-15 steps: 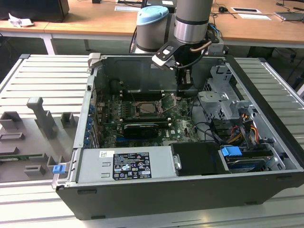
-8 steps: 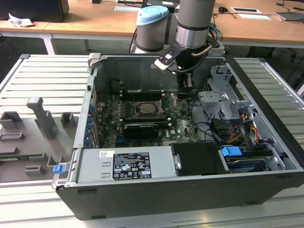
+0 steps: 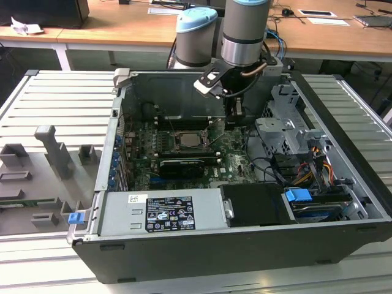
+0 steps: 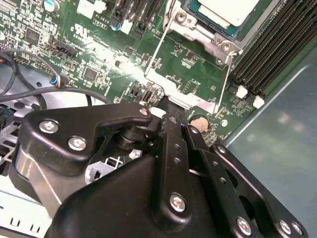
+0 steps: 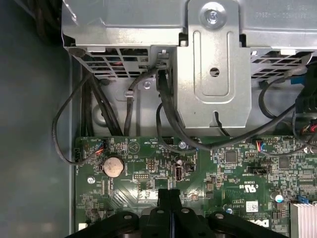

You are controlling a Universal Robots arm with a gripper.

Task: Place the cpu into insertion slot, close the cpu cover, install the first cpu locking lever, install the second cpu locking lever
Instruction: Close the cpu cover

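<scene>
Hand [image 4: 166,102] is seen clenched, fingers pressed flat together, nothing visibly held. Its tips are held low over the green motherboard [image 4: 99,54], near a coin cell [image 5: 112,166]. Just beyond the tips, two thin wire levers [image 4: 157,47] are seen running toward the insertion slot [image 4: 198,30]. The cpu [image 4: 228,10] is seated in that slot: square, flat, pale silvery-beige face up. Farther off, the open computer case [image 3: 245,245] is set on a slatted metal desk [image 3: 55,98].
</scene>
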